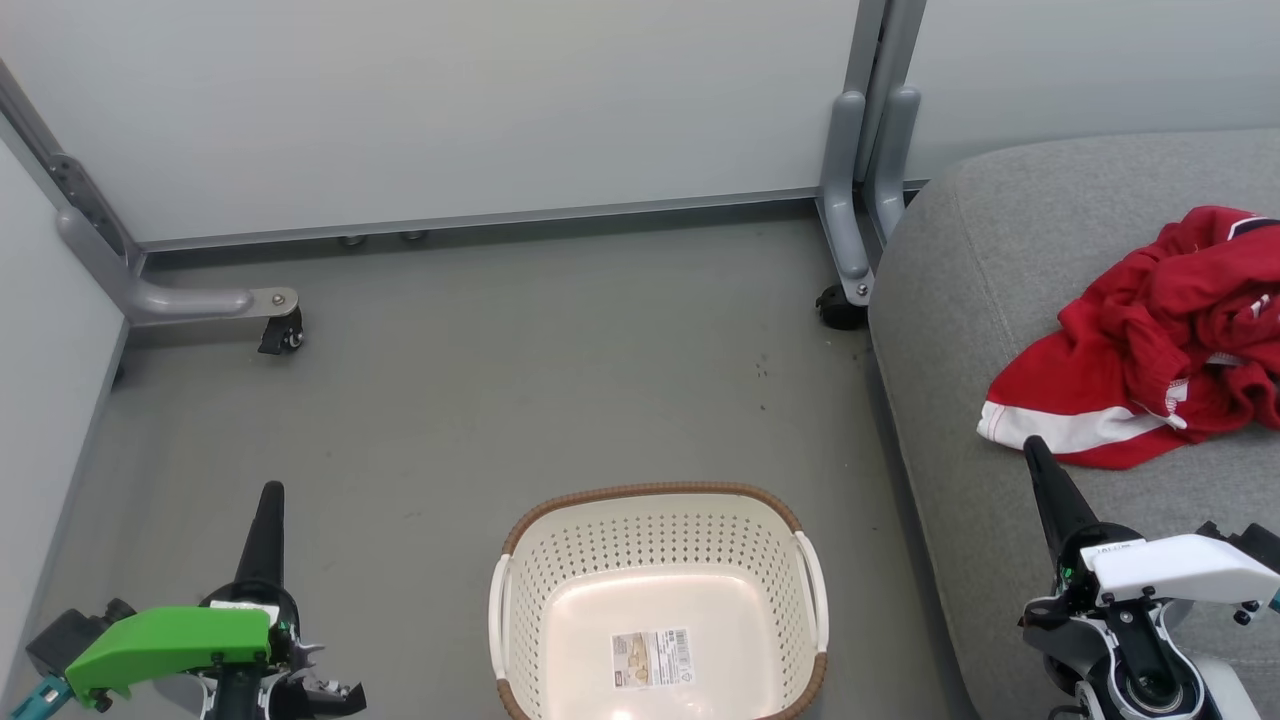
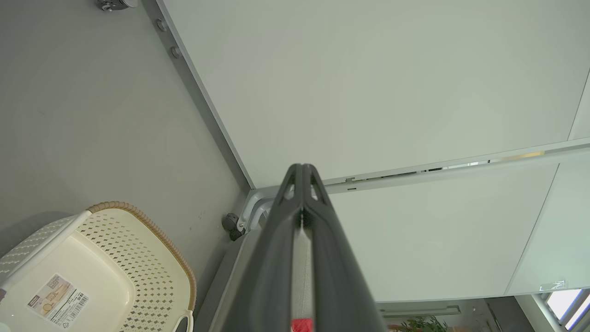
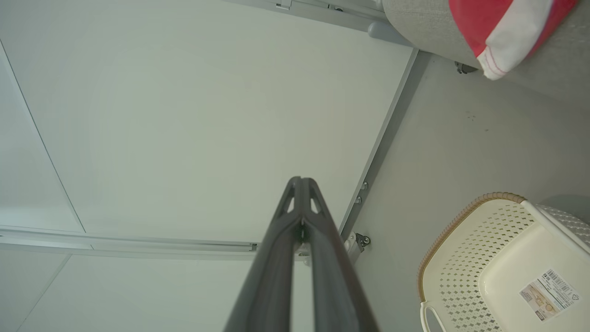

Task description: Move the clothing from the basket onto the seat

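Looking down from the head camera, I record the clothing [image 1: 1150,340] lying in a crumpled red heap on the seat [image 1: 950,300]. The basket [image 1: 655,492] stands on the floor [image 1: 450,400] beside the seat, its label [image 1: 652,658] in plain view. The left claw [image 1: 271,495] is pressed together on nothing (wrist view agrees). The right claw [image 1: 1033,448] is likewise pressed together, its tip near the clothing's white band; I cannot tell whether they touch.
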Robot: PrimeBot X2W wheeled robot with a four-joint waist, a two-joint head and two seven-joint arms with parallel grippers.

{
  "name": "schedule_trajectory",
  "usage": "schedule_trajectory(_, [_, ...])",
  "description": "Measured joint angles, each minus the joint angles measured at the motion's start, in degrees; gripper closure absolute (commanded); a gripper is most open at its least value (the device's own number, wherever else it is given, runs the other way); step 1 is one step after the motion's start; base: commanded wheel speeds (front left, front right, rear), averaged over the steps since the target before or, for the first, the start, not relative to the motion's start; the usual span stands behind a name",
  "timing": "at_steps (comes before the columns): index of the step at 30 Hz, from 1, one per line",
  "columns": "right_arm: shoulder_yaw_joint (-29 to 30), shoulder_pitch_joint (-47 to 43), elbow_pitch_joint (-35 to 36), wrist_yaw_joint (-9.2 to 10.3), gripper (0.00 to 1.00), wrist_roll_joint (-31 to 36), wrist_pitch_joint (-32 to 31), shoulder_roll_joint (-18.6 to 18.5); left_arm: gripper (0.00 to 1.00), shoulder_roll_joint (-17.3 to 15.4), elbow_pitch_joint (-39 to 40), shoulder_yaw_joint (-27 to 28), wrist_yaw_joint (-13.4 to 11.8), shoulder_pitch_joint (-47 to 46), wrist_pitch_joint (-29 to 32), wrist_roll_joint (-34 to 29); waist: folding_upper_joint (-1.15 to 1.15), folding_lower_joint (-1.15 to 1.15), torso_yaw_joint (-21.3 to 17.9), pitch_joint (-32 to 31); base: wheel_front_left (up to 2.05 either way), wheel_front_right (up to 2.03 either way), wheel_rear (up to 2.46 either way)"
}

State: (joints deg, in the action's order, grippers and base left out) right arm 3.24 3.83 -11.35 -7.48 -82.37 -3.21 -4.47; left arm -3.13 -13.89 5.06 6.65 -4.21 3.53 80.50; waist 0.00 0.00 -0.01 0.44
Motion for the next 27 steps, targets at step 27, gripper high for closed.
schedule_trajectory(27, [1.1,1.8,-2.5,0.0,1.0,-11.0,-1.5,0.1,1.0,0.3,-0.1,1.4,0.7,-1.5,2.9,11.1,0.0,0.0,0.0,-0.3,0.0,0.0,0.0])
